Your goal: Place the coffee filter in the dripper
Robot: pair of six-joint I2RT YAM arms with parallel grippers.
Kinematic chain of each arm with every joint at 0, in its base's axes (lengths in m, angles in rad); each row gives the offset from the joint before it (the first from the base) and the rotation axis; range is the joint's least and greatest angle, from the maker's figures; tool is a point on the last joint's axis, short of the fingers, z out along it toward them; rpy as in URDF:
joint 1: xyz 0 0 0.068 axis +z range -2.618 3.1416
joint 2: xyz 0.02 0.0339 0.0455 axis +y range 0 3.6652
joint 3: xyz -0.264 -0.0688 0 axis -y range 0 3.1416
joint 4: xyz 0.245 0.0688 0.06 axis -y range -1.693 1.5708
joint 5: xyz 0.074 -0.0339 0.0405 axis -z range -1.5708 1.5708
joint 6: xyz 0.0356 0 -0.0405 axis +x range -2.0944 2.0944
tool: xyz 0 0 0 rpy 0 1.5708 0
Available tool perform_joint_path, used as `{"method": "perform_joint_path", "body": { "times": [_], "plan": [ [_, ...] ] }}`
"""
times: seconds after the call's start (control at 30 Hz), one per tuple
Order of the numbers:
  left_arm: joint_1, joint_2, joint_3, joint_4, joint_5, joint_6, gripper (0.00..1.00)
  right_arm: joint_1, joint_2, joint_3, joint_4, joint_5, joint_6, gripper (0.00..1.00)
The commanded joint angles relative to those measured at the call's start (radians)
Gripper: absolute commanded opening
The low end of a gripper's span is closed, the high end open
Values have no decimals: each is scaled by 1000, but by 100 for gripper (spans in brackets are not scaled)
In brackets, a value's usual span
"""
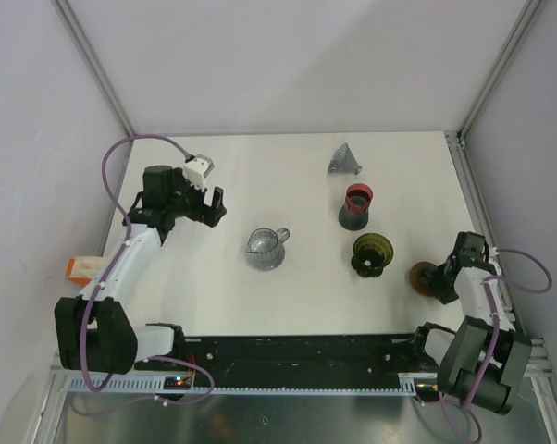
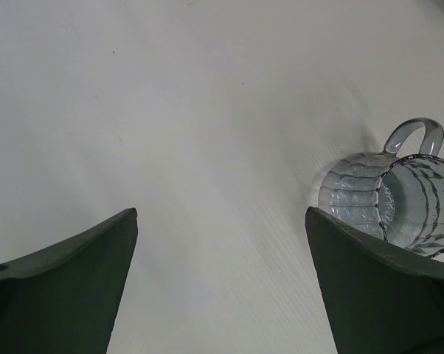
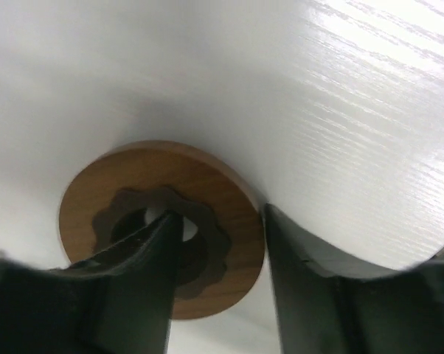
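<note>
The grey cone-shaped coffee filter (image 1: 344, 159) sits at the far side of the white table (image 1: 214, 185), untouched. It is probably light and thin-walled, and best pinched at its wide rim. The right end effector (image 3: 220, 221), partly open, straddles the rim of a brown wooden disc (image 3: 133, 169). The left end effector (image 2: 220, 221), spread wide, is empty beside the ribbed clear glass vessel (image 2: 399, 203), probably a jug. No writing is legible.

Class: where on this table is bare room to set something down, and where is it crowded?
Free: far strip between left gripper and grey cone; near strip before glass jug. Crowded: right side, where red dripper, green dripper and wooden disc cluster.
</note>
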Motion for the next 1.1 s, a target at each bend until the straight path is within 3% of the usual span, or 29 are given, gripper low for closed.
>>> {"method": "perform_joint_path", "body": {
  "times": [0.0,0.07,0.13,0.37,0.6,0.7,0.83,1.07],
  "plan": [
    [-6,-13,9,-1,-8,8,100,-10,22,-12,68,-5,-18,38],
    [-6,-11,9,-2,-8,9,100,-19,-1,-12,84,-16,-31,15],
    [-6,-11,10,-4,-9,10,100,-30,-31,-12,101,-29,-45,4],
    [-6,-8,12,-8,-15,11,100,-45,-132,53,126,-24,-76,0],
    [-6,-14,15,-15,-36,18,100,30,-152,323,112,40,-181,0],
    [-6,-20,16,-19,-49,23,100,158,-108,480,84,94,-250,0],
    [-5,-34,22,-32,-79,34,100,417,-9,684,57,153,-352,0],
    [-5,-52,51,-79,-118,51,100,825,281,1019,-29,-52,-536,0]
  ]
}}
